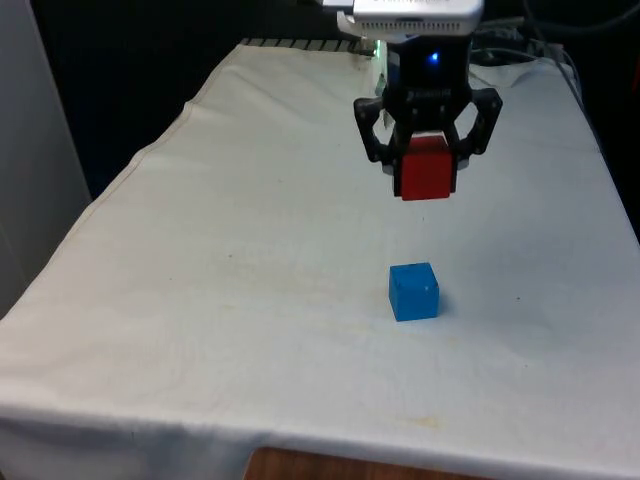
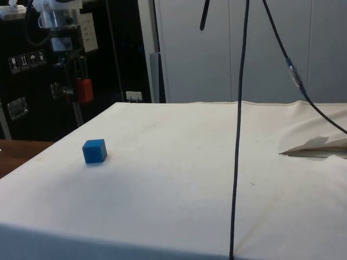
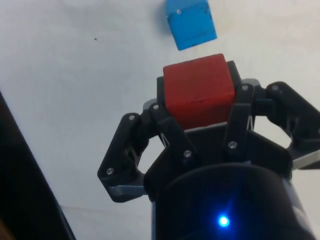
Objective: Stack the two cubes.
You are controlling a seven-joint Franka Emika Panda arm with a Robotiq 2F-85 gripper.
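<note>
Here the black two-finger gripper (image 1: 428,168) hangs well above the white-clothed table (image 1: 250,300), clamped on the small red cube (image 1: 426,168), while the small blue cube (image 1: 414,291) sits on the cloth below, farther from the front camera.

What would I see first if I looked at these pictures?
First you'd spot the bright red cube held up in the air, pinched in the black tool above the table. Next comes the blue cube, sitting alone on the white cloth, farther from the front camera than the red one and not yet under it.
</note>
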